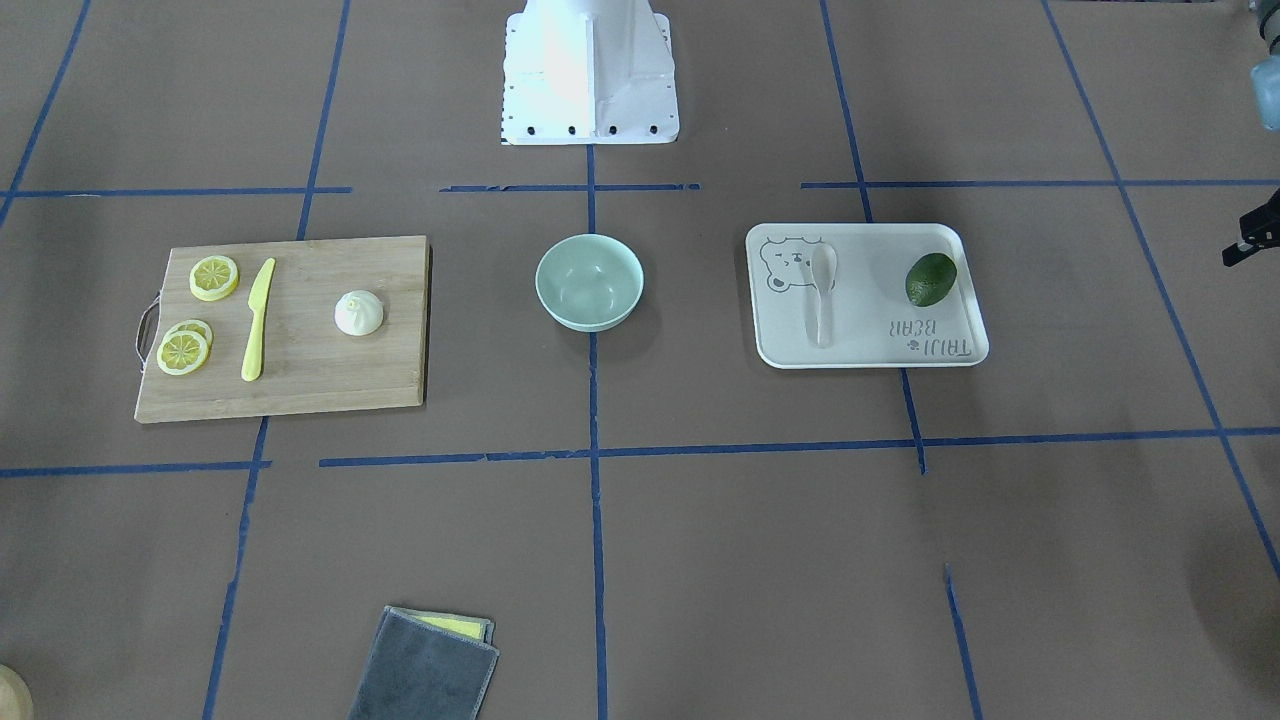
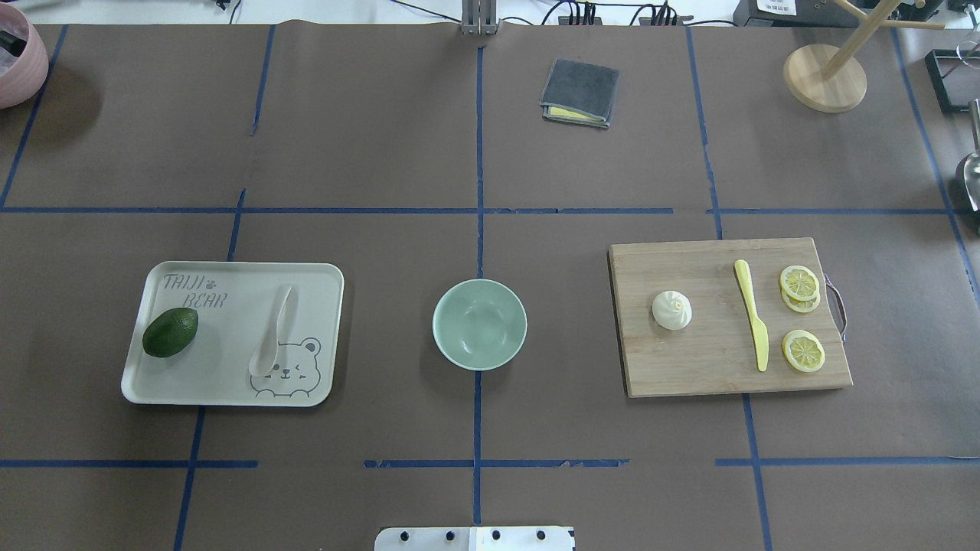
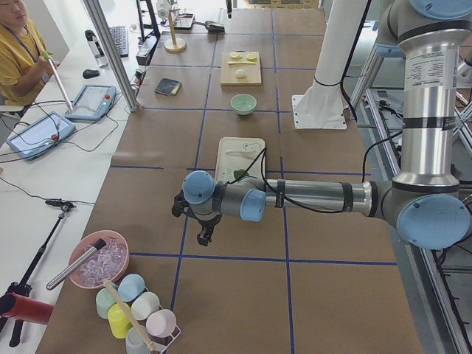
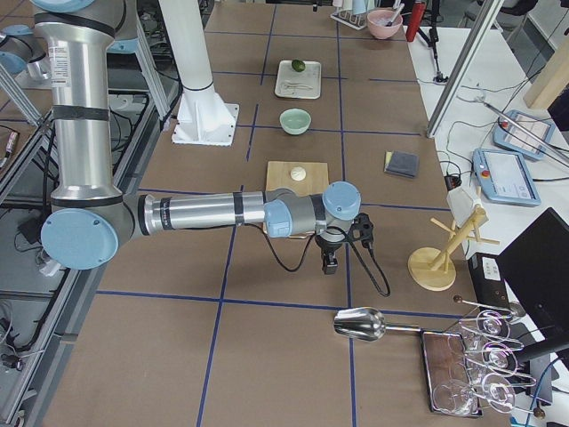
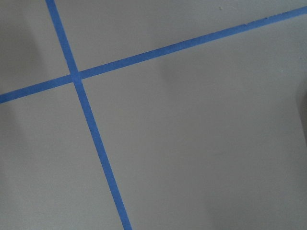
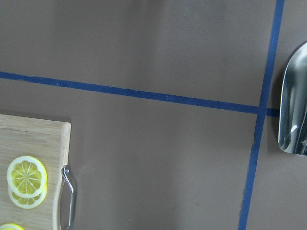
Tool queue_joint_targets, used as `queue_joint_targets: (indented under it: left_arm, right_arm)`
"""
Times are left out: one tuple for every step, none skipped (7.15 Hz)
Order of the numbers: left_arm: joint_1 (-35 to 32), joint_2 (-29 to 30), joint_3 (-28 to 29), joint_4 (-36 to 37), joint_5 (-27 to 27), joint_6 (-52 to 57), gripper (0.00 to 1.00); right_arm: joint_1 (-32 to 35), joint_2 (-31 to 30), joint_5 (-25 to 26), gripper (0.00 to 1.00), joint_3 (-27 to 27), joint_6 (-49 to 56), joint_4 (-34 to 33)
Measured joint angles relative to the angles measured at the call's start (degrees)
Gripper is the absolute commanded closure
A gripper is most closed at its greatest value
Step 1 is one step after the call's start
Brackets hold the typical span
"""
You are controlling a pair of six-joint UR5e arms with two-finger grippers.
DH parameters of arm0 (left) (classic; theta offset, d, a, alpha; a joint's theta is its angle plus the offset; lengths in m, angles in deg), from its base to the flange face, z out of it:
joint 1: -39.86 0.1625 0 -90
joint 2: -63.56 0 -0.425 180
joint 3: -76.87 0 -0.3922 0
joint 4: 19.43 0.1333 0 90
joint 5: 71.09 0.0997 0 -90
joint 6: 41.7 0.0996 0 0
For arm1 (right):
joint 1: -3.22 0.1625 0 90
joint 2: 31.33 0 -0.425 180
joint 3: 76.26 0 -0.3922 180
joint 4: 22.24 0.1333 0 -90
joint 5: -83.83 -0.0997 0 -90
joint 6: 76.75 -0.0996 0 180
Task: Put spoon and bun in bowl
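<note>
The pale spoon (image 2: 276,329) lies on the white bear-print tray (image 2: 230,269), left of the bowl in the overhead view. The white pleated bun (image 2: 671,310) sits on the wooden cutting board (image 2: 689,371), right of the bowl. The mint-green bowl (image 2: 479,324) stands empty between them. My left gripper (image 3: 199,228) hangs over bare table beyond the tray's end, far from the spoon. My right gripper (image 4: 329,258) hangs over bare table beyond the board's end. Both show clearly only in the side views, so I cannot tell whether they are open or shut.
A green avocado (image 2: 170,332) shares the tray. A yellow plastic knife (image 2: 752,314) and lemon slices (image 2: 800,283) lie on the board. A folded grey cloth (image 2: 579,92) lies at the far side. A metal scoop (image 6: 293,105) and a wooden stand (image 2: 824,76) are at the right end.
</note>
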Motion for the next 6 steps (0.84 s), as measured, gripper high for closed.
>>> queue_joint_targets:
  left_arm:
    - [-0.36, 0.39, -0.61, 0.42, 0.01, -0.03, 0.0]
    - [-0.33, 1.08, -1.51, 1.41, 0.54, -0.23, 0.0]
    - [-0.34, 1.66, -2.7, 3.66, 1.84, -0.45, 0.0]
    - [-0.42, 2.44, -4.74, 8.55, 3.43, -0.56, 0.0]
    - [-0.43, 3.62, -6.33, 13.4, 5.9, -0.59, 0.0]
    - [-0.44, 4.48, -7.55, 16.04, 8.81, -0.51, 0.0]
  right_arm:
    - [0.05, -0.21, 0.09, 0.0, -0.03, -0.06, 0.09]
    - [0.05, -0.32, 0.23, 0.0, 0.02, -0.24, 0.19]
    - [0.05, -0.32, 0.31, 0.0, 0.14, -0.36, 0.28]
    - [0.05, -0.35, 0.27, 0.0, 0.17, -0.41, 0.37]
    - [0.05, -0.37, 0.23, 0.0, 0.24, -0.41, 0.41]
    - [0.02, -0.38, 0.22, 0.0, 0.28, -0.41, 0.43]
